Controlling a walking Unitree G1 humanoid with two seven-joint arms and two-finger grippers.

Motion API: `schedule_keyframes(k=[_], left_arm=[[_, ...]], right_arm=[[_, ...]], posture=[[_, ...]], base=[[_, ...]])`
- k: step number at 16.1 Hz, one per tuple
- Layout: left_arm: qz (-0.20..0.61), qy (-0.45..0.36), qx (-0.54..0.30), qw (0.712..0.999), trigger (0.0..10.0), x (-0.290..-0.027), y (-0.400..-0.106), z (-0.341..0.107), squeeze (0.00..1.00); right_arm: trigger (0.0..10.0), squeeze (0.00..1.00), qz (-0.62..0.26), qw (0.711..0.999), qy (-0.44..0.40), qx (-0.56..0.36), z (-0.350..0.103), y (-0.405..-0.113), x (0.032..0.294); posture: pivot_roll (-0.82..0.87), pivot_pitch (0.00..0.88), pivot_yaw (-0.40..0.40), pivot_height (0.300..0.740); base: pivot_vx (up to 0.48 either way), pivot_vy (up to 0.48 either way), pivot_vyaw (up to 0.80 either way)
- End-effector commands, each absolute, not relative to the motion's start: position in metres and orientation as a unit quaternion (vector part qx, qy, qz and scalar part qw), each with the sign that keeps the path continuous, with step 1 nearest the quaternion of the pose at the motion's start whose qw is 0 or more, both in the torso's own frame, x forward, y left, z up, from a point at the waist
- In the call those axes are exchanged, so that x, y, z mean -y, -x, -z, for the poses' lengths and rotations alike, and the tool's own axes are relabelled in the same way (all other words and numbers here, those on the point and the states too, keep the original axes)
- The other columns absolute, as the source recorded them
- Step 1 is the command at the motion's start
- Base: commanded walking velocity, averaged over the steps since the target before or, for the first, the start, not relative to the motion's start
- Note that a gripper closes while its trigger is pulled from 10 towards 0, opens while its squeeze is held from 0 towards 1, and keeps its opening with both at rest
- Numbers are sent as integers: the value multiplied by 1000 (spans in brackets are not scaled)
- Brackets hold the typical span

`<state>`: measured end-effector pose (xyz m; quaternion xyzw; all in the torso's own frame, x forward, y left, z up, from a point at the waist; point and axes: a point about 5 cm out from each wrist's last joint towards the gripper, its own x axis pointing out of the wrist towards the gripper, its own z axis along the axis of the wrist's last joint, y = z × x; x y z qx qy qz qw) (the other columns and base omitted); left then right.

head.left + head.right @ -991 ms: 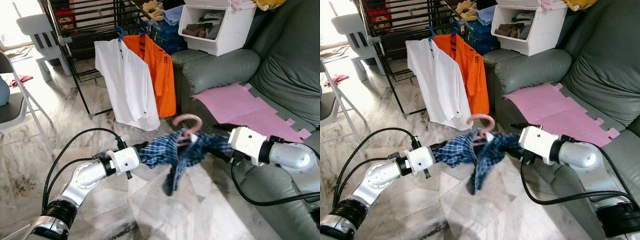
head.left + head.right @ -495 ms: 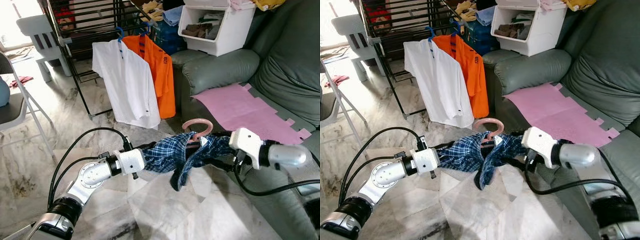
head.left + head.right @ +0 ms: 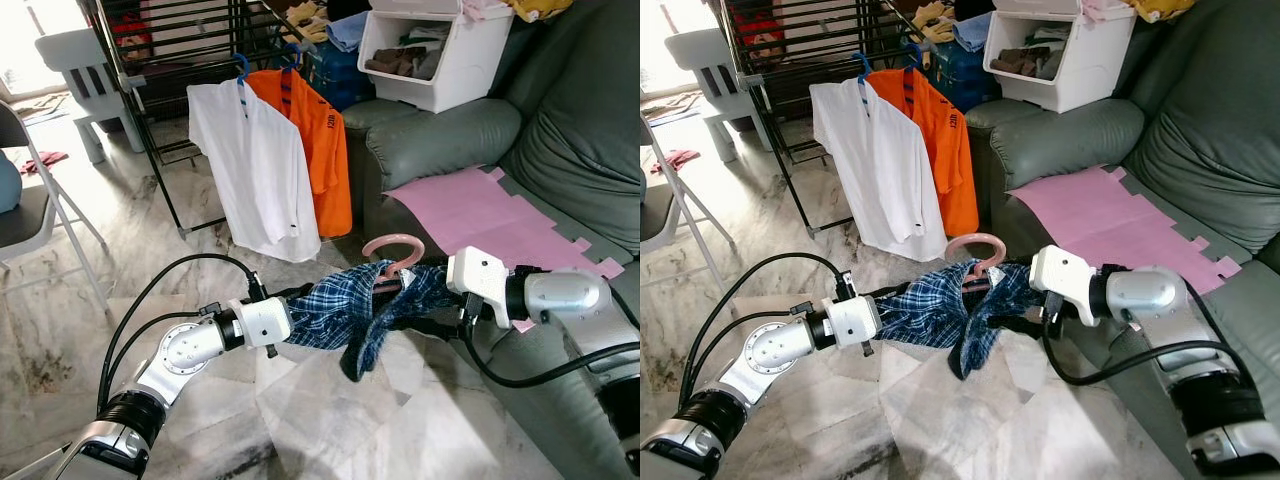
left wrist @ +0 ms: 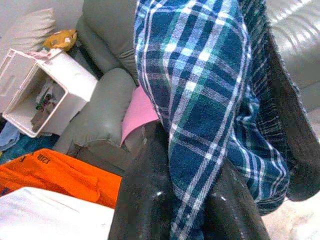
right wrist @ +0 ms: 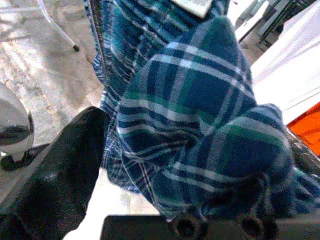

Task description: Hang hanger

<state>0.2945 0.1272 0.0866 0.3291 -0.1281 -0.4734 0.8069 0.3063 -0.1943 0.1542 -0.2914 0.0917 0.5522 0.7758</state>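
Left arm (image 3: 185, 355): silver metal segments, rounded joint housing with a circular cap; black ribbed collar near the lower end; white box-shaped wrist block with a small dark bolt beneath. Two black cables (image 3: 150, 290) loop in an arc from the wrist block back to the lower arm.

Right arm (image 3: 560, 295): smooth silver cylinder, black ring at the joint, white rounded wrist block (image 3: 478, 281). One thick black cable (image 3: 520, 375) sags beneath it.

Gripper fingers (image 5: 55, 185): long, matt black, lightly scuffed; two round screw heads in the black base bar.
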Motion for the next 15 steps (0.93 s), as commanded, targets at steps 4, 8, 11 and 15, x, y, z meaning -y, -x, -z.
schedule_keyframes(k=[4, 8, 11, 15], left_arm=[[482, -342, 124, 797, 0, -126, -295, -85, 0], [483, -344, 123, 796, 0, -127, -295, -84, 0], [481, -344, 126, 796, 0, -125, -297, -85, 0], [483, -343, 130, 795, 0, -123, -297, -86, 0]], right_arm=[[10000, 0, -569, 759, 305, -84, -181, -305, 193], [10000, 0, -566, 733, 359, -117, -190, -304, 206], [10000, 0, -557, 737, 361, -125, -190, -307, 209], [5137, 0, -586, 735, 302, -161, -165, -301, 208]], posture=[[-162, 0, 35, 740], [-164, 0, 39, 740], [-170, 0, 40, 740], [-165, 0, 38, 740]], base=[[0, 0, 0], [0, 0, 0], [0, 0, 0], [0, 0, 0]])
